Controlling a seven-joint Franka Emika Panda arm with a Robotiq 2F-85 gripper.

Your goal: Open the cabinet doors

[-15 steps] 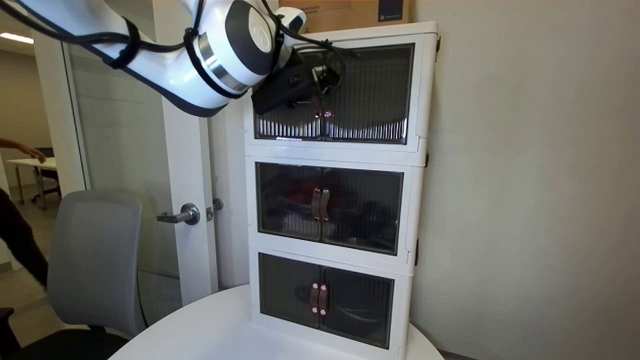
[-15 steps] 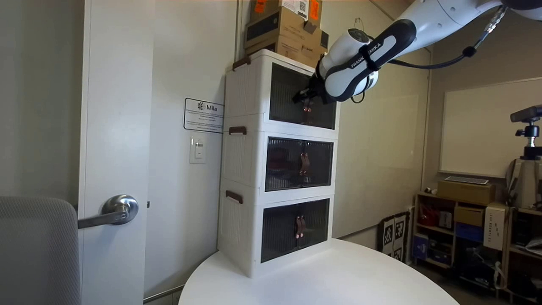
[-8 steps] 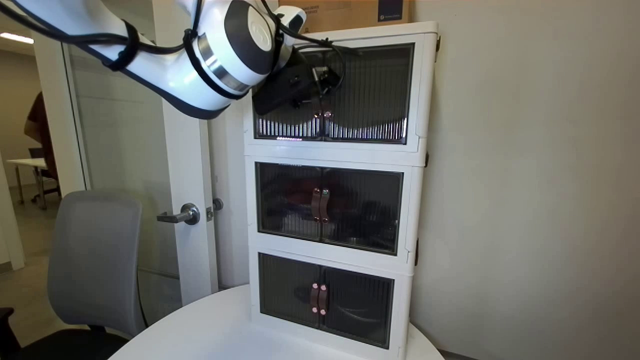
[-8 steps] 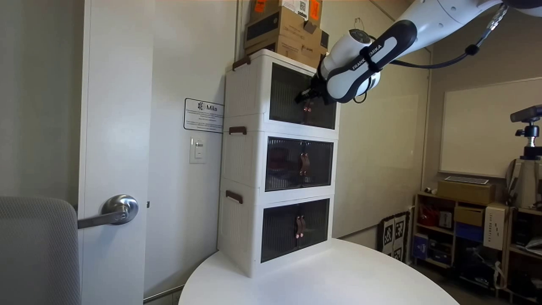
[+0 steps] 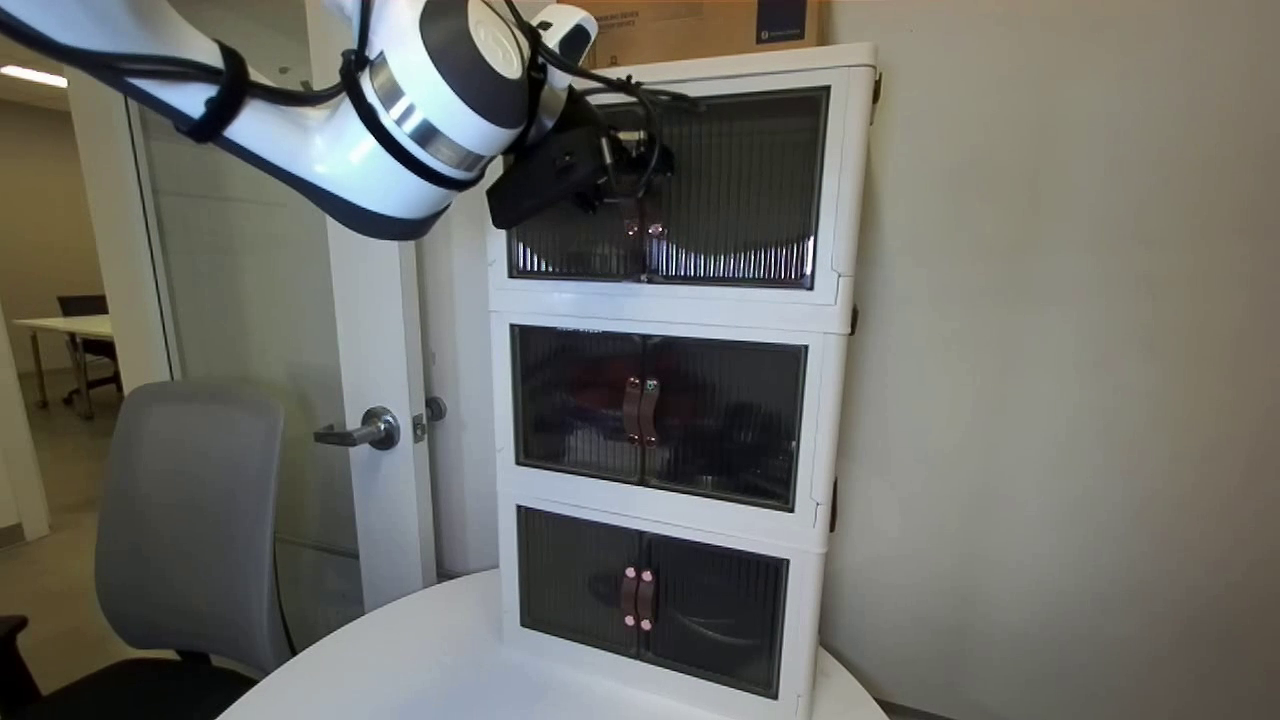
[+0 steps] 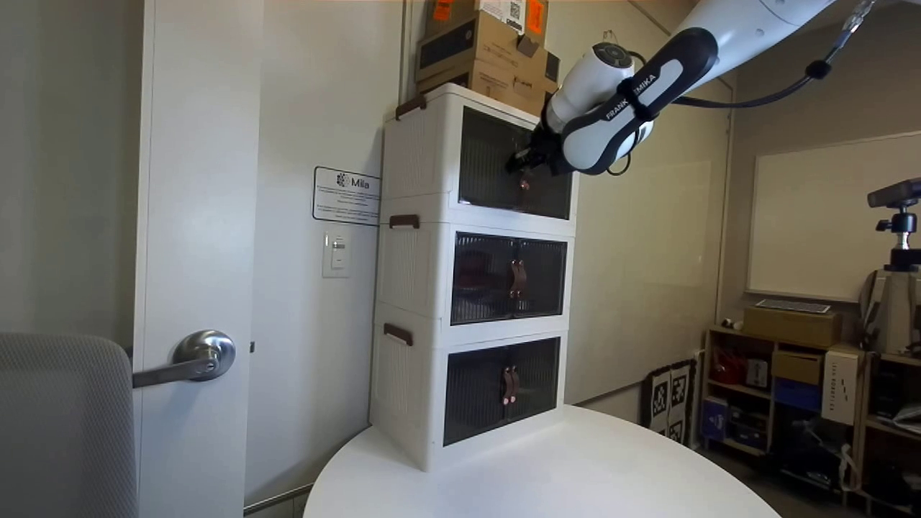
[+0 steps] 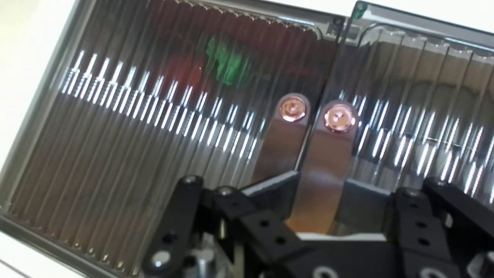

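The topmost doors of the white cabinet (image 5: pixel 660 303) are dark, ribbed and see-through. In the wrist view, one door (image 7: pixel 127 170) is closed, with red and green things behind it. The neighbouring door (image 7: pixel 420 96) stands slightly ajar, its corner nearer the camera. My gripper (image 7: pixel 321 178) is shut on this ajar door's brown strap handle (image 7: pixel 324 154), with a pad (image 7: pixel 366 204) against its edge. The second handle (image 7: pixel 281 143) lies beside it, partly behind a finger. In an exterior view, my gripper (image 6: pixel 525 160) is at the handles and hides their upper part.
The middle (image 5: pixel 720 430) and bottom (image 5: pixel 715 610) door pairs are closed. Cardboard boxes (image 6: pixel 496 61) sit on top of the cabinet. The cabinet stands on a round white table (image 6: pixel 575 460). A grey chair (image 5: pixel 190 520) and a room door with a lever handle (image 5: pixel 365 428) are nearby.
My arm and gripper have drawn back slightly from the cabinet. The lower rivets of the top handles have shifted relative to each other. A person at the far left has left the view.
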